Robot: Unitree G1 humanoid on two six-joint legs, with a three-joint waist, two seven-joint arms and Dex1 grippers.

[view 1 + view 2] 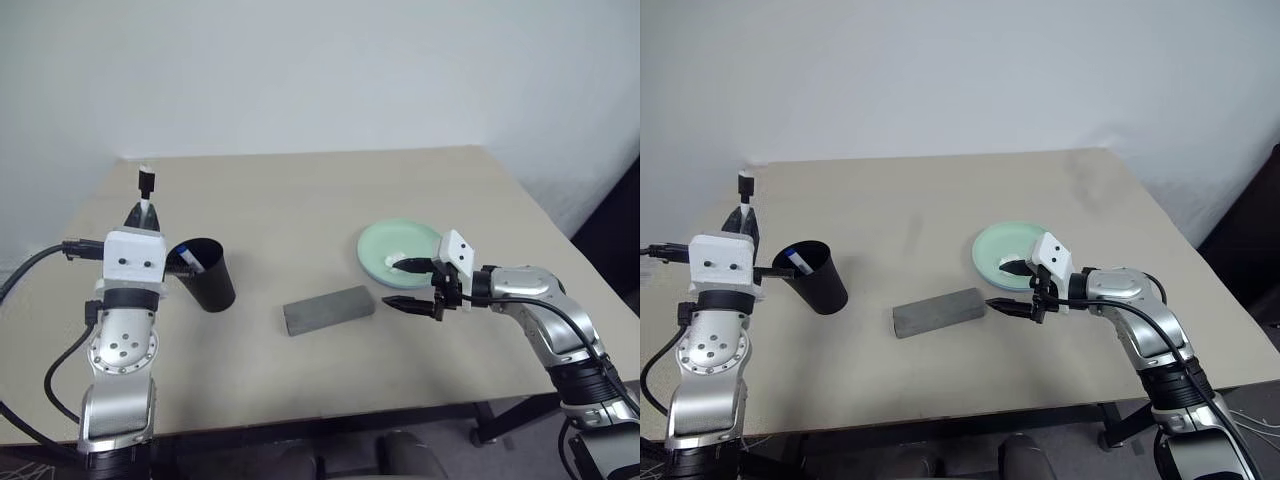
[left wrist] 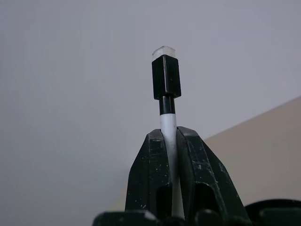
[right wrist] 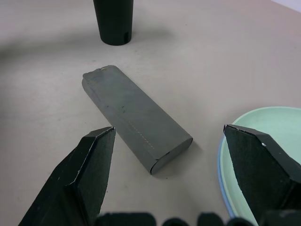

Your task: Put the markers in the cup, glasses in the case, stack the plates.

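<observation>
The left gripper (image 2: 171, 141) clamps the slim white black-capped marker (image 2: 166, 89) beside the black plastic cup (image 1: 206, 272) — the right gripper (image 3: 171, 155) gapes, empty, over the closed grey case (image 3: 136, 117).

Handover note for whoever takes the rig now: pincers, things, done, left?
Left pincer: shut on the black-capped marker, raised beside the cup.
Right pincer: open, holding nothing, between the case and the plates.
Done: blue-capped marker in the cup; green plate stacked on blue; case closed.
Left: drop the held marker into the cup. Glasses unseen; cannot tell if inside the case.
</observation>
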